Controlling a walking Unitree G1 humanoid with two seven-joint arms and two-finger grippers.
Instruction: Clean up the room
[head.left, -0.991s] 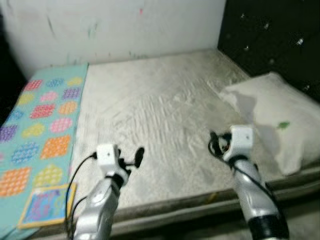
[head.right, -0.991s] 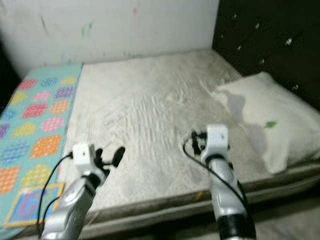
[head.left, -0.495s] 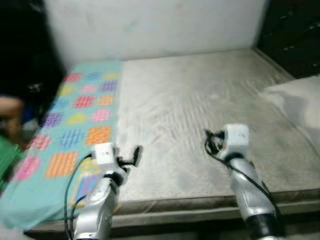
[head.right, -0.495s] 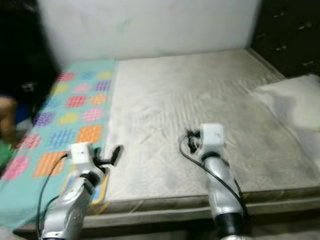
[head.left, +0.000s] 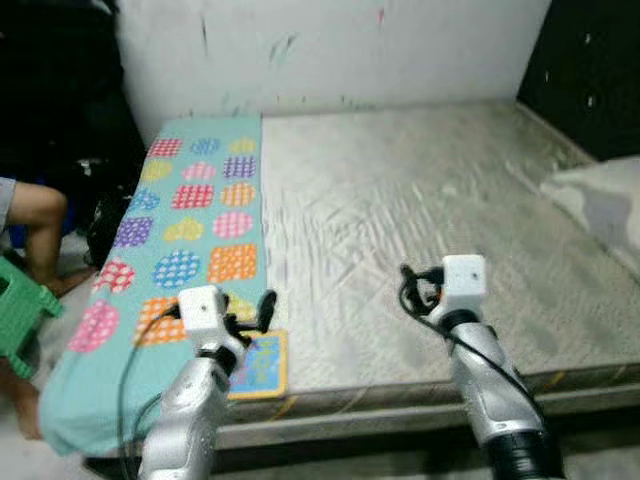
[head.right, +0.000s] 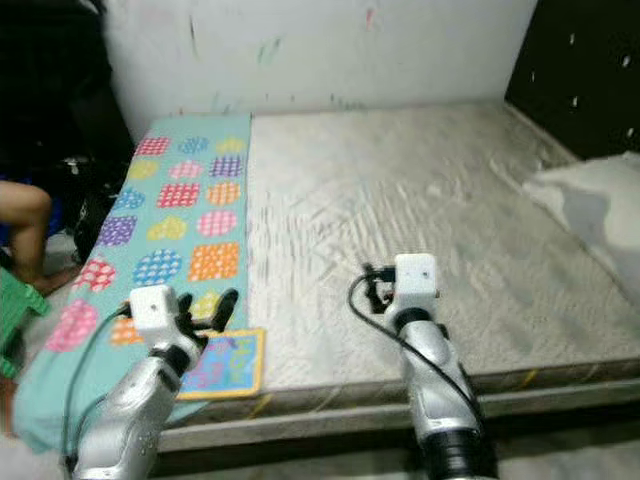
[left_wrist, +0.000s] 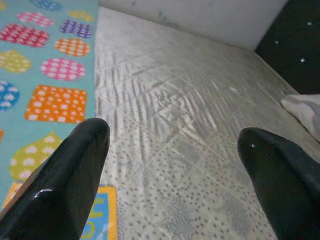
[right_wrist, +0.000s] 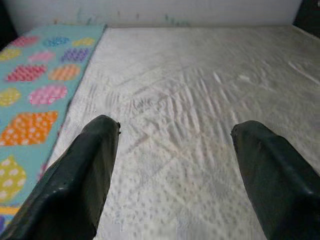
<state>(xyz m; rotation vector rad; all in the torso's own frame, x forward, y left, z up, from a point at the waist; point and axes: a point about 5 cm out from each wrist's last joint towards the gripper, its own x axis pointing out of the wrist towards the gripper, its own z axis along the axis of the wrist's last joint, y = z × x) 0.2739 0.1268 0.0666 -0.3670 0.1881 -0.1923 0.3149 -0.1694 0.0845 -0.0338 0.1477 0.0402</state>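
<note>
Before us lies the bare quilted mattress (head.left: 420, 210), and our view has swung left since a moment ago, bringing a person's leg (head.left: 35, 215) and a green stool (head.left: 20, 315) into sight: more to tidy there, we judge. The crumpled pillow (head.left: 600, 195) lies at the right edge and a flat colourful book (head.left: 258, 365) on the mat's near corner, while our left gripper (head.left: 250, 318) and right gripper (head.left: 418, 290) hover wide open, empty.

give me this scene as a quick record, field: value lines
place: bare grey mattress against a white wall
on mattress, robot's left: turquoise patterned mat, its near end hanging over the edge
on mattress, robot's right: pale pillow
left gripper: open, above the mat's inner edge, holding nothing
right gripper: open, above bare mattress
person: leg beside a green stool
</note>
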